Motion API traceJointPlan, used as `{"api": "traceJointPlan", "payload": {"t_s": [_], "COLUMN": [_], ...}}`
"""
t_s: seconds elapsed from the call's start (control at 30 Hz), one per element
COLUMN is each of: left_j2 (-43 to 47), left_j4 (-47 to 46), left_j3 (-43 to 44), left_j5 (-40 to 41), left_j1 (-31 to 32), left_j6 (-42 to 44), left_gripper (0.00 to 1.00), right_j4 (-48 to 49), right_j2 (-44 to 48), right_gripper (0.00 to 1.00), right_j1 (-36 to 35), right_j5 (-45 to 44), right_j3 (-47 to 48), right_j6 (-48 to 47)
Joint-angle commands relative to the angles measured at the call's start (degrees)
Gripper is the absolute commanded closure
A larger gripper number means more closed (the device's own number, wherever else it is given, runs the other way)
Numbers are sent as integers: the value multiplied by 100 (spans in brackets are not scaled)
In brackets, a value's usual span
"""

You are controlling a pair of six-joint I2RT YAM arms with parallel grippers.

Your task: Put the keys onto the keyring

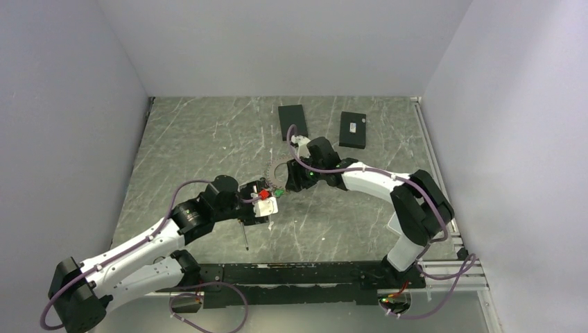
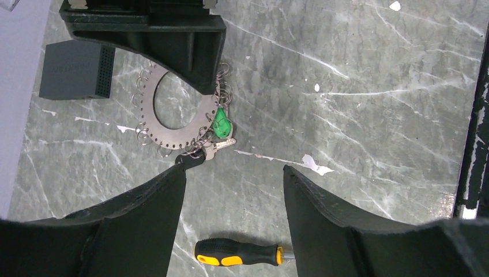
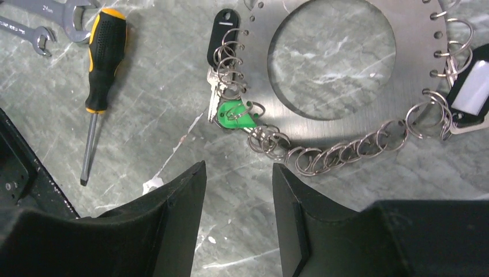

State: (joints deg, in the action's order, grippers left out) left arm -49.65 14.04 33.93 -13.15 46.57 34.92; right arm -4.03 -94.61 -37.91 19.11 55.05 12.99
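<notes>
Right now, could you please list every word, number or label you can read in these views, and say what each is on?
"24": stamped on the larger wrench, seen in the right wrist view; the characters after it are too blurred to read.
Small white label on the right-hand black box, seen in the top view: too small to read.
Black key tag and white tag: no text visible.
Nothing else is legible.

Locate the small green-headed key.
In the right wrist view, the green-headed key lies left of centre at the rim of the flat grey metal ring, beside a silver key.
</notes>
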Motion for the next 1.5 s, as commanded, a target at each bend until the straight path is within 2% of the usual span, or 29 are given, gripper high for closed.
{"api": "traceJointPlan", "payload": {"t_s": [0.0, 0.2, 0.5, 1.1, 1.47], "left_j2": [24, 52, 65, 42, 43], "left_j4": [-156, -174, -210, -191, -194], "left_j3": [9, -70, -106, -97, -84], "left_j5": [-128, -146, -109, -144, -213], "left_j1": [17, 19, 19, 14, 17], "left_j6": [74, 59, 36, -11, -79], "left_gripper": [33, 33, 33, 34, 35], "right_j4": [101, -44, -199, -408, -464], "right_j2": [-198, -616, -568, -893, -965], "right_gripper": [51, 53, 53, 54, 64], "right_j1": [77, 161, 187, 174, 117], "right_j5": [203, 362, 0, -78, -244], "right_j3": [368, 599, 443, 553, 655], "right_j6": [-141, -198, -306, -469, -614]}}
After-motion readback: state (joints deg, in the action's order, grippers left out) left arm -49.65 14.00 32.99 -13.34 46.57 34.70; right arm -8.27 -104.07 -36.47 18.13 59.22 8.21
